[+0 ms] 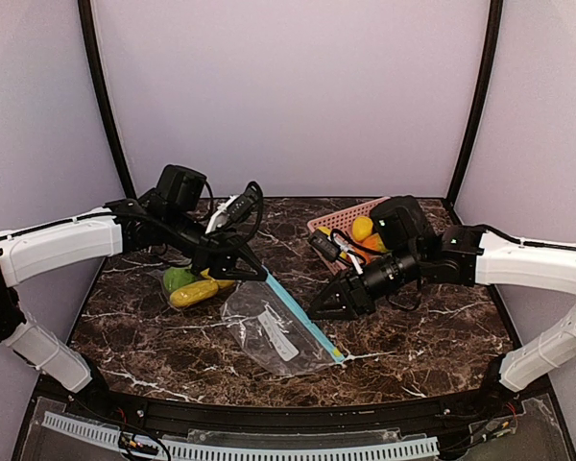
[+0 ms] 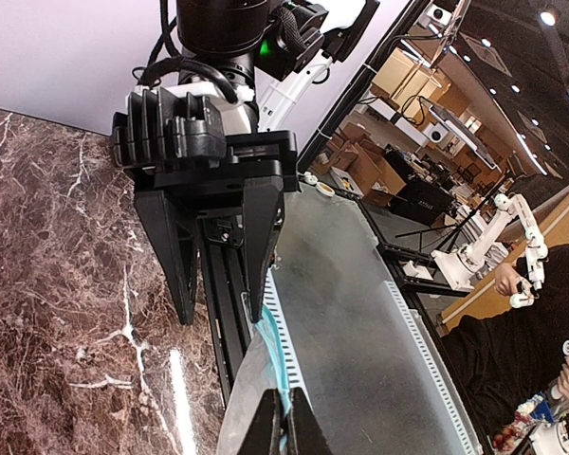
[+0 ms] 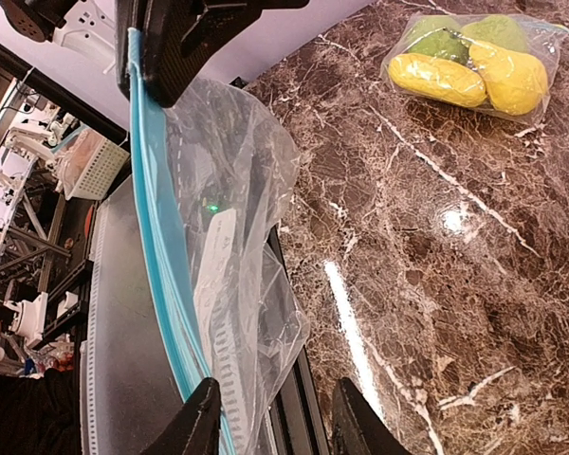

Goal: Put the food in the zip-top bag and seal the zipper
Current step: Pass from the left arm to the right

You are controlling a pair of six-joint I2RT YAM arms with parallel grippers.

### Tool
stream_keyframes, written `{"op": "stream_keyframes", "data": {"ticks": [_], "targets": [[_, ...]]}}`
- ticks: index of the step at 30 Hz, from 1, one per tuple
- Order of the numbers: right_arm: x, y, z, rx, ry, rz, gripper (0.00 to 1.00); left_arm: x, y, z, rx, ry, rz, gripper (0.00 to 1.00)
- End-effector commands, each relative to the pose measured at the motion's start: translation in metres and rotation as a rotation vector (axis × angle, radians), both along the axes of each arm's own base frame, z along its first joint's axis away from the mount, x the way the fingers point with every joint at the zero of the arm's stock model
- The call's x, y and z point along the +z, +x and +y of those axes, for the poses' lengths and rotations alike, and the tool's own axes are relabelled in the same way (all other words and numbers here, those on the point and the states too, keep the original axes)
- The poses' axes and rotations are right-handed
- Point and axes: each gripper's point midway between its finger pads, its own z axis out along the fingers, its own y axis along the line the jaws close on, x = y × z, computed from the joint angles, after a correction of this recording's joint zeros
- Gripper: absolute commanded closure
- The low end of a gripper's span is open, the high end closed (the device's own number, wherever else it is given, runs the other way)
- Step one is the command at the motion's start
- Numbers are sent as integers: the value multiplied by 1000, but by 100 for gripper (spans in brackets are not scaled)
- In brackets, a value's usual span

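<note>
Left gripper (image 2: 285, 425) of mine clamped the blue zipper (image 3: 156, 237) of the zip-top bag (image 3: 247, 180); my right gripper (image 3: 283, 422) stood half-open just beside that bag.

Grippers: I count two, the left gripper (image 2: 284, 431) and the right gripper (image 3: 277, 417).
Clear bags: two, a blue-zippered bag (image 1: 269, 331) and a filled bag (image 3: 541, 33).
Yellow toy fruits (image 3: 436, 81) in the filled bag: two.
Green toy fruits (image 3: 436, 43) there: two.
Pink lattice basket (image 1: 344, 214): one.
Food I see in the basket: two yellow pieces (image 1: 363, 228), one orange piece (image 1: 373, 242).
</note>
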Motion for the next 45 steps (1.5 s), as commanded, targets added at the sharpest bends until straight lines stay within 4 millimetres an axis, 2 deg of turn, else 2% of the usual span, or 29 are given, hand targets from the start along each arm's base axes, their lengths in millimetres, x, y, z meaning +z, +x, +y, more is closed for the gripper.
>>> {"op": "stream_keyframes", "data": {"ticks": [1,7,12,18,23,26,29,32,34,37,39,45], "targets": [[6,-7,3,31,31,-14,61,6,-3,-1,-20,-13,-15,99],[16,-9,3,32,61,-26,60,5,-3,-1,-24,-10,-9,99],[10,-11,8,48,64,-7,62,6,-3,-1,-23,-15,-9,99],[5,-17,20,83,81,18,71,6,-3,-1,-23,-16,-8,99],[7,-20,26,108,108,32,73,5,-2,-1,-21,-15,-10,99],[11,-22,30,122,139,46,80,4,-2,-2,-19,-15,-13,99],[11,-22,34,122,154,49,92,4,-2,-2,-16,-13,-15,99],[6,-12,34,62,121,25,100,4,-2,-1,-18,-14,-17,99],[9,-10,30,44,118,5,99,6,-3,0,-21,-16,-25,99],[14,-12,24,36,117,-4,86,4,-3,1,-17,4,-34,99],[18,-13,19,23,115,-11,83,5,-4,2,-17,7,-42,99],[22,-19,9,18,126,-6,86,7,-5,3,-17,6,-51,99]]}}
